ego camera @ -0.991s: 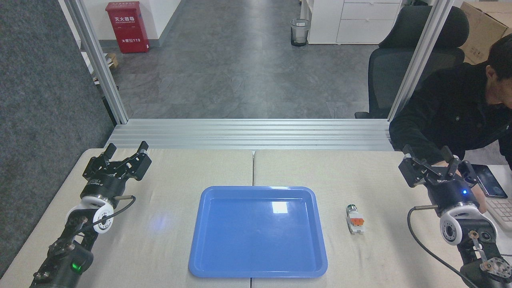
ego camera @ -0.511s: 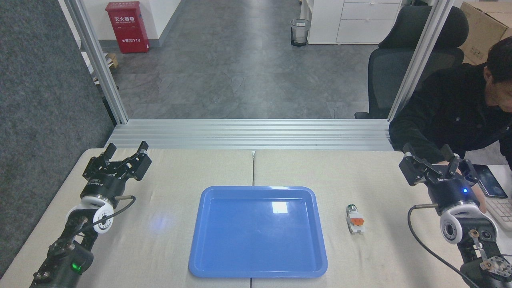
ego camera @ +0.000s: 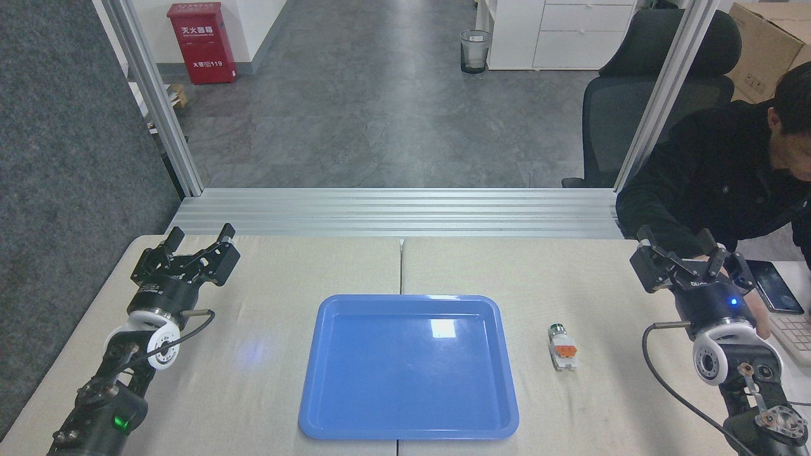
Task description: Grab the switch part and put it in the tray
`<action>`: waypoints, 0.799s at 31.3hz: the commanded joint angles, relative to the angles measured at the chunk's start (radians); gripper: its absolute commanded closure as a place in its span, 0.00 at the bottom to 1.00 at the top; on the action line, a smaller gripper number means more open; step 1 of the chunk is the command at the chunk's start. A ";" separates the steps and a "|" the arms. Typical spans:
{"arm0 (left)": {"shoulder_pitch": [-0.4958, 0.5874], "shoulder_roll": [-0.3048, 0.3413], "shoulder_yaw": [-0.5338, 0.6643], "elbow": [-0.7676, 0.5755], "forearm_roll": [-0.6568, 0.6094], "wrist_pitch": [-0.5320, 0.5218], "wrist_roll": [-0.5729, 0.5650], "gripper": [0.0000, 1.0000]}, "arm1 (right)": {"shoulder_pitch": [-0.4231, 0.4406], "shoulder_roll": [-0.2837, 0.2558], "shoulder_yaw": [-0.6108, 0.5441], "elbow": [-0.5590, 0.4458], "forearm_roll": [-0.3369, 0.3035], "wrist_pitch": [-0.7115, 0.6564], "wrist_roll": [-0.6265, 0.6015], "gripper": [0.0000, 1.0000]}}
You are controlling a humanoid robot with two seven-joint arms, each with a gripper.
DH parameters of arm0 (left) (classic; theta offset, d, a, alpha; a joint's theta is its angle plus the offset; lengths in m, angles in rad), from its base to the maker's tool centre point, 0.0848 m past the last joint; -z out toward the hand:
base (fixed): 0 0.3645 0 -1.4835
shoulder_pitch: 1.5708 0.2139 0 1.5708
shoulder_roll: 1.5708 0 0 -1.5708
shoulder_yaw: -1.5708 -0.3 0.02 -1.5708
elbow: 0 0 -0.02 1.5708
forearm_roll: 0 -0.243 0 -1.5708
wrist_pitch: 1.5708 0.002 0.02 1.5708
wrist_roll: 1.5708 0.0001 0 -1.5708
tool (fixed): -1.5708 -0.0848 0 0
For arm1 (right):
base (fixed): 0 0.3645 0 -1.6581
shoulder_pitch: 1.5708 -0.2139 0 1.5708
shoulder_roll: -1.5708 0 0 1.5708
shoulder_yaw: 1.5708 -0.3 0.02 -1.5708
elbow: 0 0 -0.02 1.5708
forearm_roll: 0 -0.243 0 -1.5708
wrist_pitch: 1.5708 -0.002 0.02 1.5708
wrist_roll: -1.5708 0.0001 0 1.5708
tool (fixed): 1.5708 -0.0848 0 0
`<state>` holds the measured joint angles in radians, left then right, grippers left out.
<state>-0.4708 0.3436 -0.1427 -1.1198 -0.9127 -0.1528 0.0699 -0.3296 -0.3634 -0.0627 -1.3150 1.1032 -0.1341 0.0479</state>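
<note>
From my head view, the switch part point(ego camera: 562, 347) lies on its side on the beige bench point(ego camera: 266, 354), just right of the blue tray point(ego camera: 408, 427) and apart from its rim, with its dark green cap pointing away from me and the orange middle piece facing up. The tray sits in the middle of the bench, straddling the seam between the two bench halves, and holds nothing. My left gripper point(ego camera: 199, 239) hovers over the far left corner of the bench, its fingers spread apart and holding nothing. My right gripper point(ego camera: 682, 246) hangs over the far right edge, fingers likewise spread and bare, well apart from the switch part. Behind it a person in a dark jacket point(ego camera: 709, 177) leans over, next to a phone point(ego camera: 770, 288) and a keyboard point(ego camera: 795, 332).
</note>
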 commanded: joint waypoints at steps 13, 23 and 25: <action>0.000 0.000 0.000 0.000 0.000 0.001 0.001 0.00 | -0.003 -0.017 -0.002 -0.026 0.037 -0.002 0.003 0.02; 0.000 0.000 0.000 0.000 0.000 0.001 0.001 0.00 | -0.002 -0.019 -0.014 -0.024 0.037 -0.001 0.001 0.02; 0.000 0.000 0.000 0.000 0.000 0.001 0.001 0.00 | 0.000 -0.016 -0.014 -0.024 0.038 -0.001 0.001 0.02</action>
<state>-0.4708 0.3436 -0.1427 -1.1198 -0.9127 -0.1526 0.0699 -0.3323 -0.3699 -0.0661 -1.3343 1.1353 -0.1361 0.0504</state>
